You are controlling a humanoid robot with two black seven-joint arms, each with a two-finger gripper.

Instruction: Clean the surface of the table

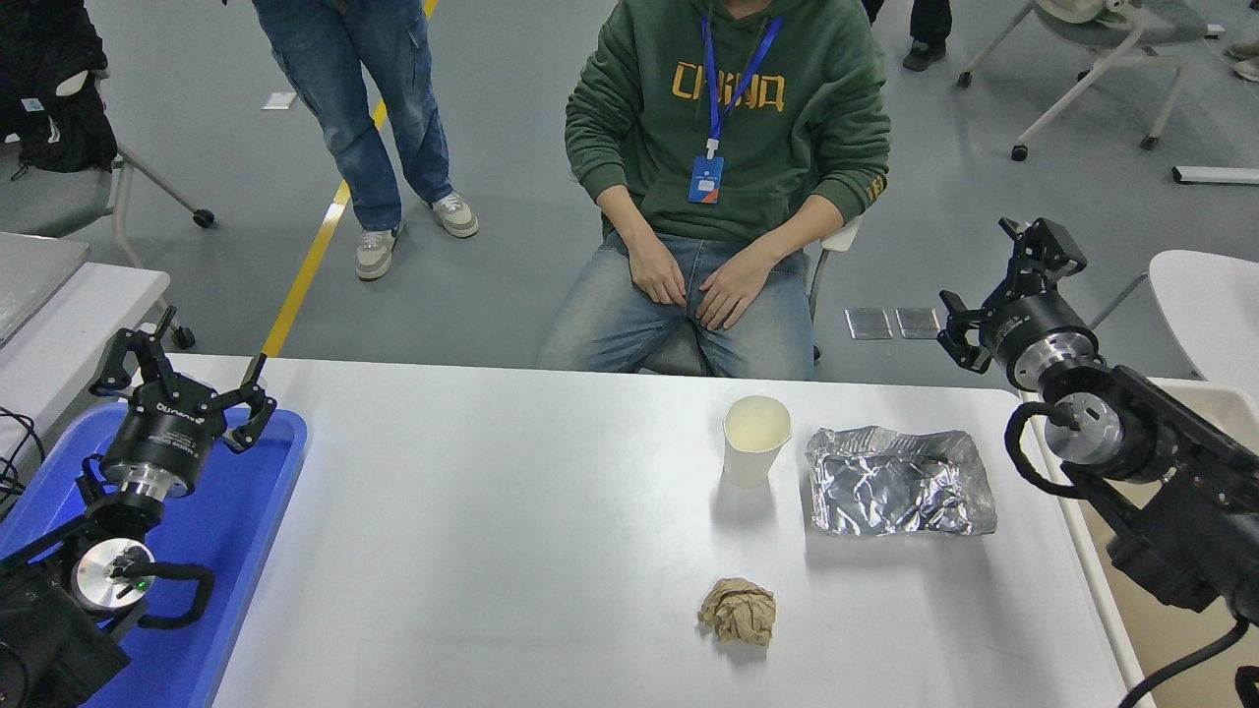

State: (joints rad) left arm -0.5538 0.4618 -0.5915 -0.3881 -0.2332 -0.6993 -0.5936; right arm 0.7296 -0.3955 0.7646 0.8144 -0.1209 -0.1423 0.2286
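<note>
The table surface (492, 511) is a wide white-grey top. On it stand a white paper cup (756, 440), upright, a crumpled silver foil wrapper (900, 482) just right of the cup, and a crumpled ball of brown paper (739, 611) nearer to me. My right gripper (995, 283) is open and empty, raised beyond the table's far right corner, apart from all three. My left gripper (189, 366) is open and empty, parked above the blue tray at the lower left.
A blue tray (266, 511) lies at the table's left edge. A seated person in a green hoodie (728, 128) faces the far edge, hands on their lap. Another person stands at the top left. A second white table (1205, 295) is at the left.
</note>
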